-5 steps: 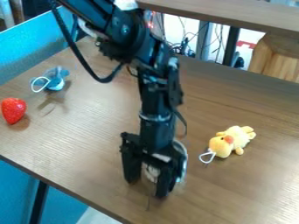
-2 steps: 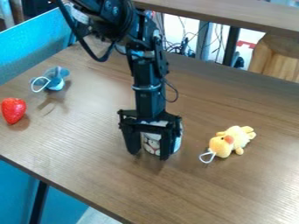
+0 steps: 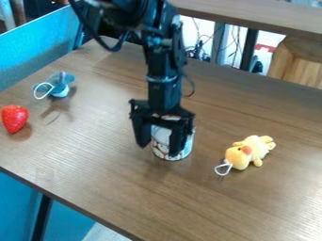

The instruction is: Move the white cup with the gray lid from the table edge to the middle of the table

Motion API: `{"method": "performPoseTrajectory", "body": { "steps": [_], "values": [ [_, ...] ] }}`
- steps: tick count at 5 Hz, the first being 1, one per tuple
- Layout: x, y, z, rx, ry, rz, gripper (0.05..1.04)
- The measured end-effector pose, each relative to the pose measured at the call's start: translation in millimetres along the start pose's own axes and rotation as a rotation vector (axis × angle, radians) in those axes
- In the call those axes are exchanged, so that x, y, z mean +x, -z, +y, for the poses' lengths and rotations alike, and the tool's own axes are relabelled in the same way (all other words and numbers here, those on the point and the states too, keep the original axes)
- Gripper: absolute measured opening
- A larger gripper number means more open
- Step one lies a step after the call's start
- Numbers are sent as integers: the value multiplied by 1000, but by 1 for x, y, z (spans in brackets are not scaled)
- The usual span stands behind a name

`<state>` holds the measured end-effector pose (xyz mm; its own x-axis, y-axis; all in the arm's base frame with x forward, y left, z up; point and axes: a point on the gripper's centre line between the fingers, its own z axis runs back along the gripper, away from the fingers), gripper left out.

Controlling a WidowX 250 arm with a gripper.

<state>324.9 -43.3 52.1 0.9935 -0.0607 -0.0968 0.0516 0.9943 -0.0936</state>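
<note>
The claw (image 3: 159,148) hung mid-frame, its fingers wide apart at the upright can (image 3: 162,140) — spread, seemingly, to allow for its width (one finger overlapped its front). Yellow plush (image 3: 248,151) lay right — red strawberry (image 3: 14,118) and blue toy (image 3: 55,85) left.

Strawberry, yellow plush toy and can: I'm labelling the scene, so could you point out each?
Strawberry (image 3: 14,118), camera view: middle of its red side.
Yellow plush toy (image 3: 257,144), camera view: its body.
Can (image 3: 162,138), camera view: its printed side.
</note>
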Motion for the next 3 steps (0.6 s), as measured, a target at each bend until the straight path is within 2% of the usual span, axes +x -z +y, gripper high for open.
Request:
{"method": "performPoseTrajectory", "body": {
  "steps": [1, 2, 3],
  "values": [
    [-13, -21, -14, 34, 101, -41, 1000],
    [-46, -33, -21, 30, 193, -63, 1000],
    [-72, -46, -22, 32, 227, -73, 1000]
  ]
}}
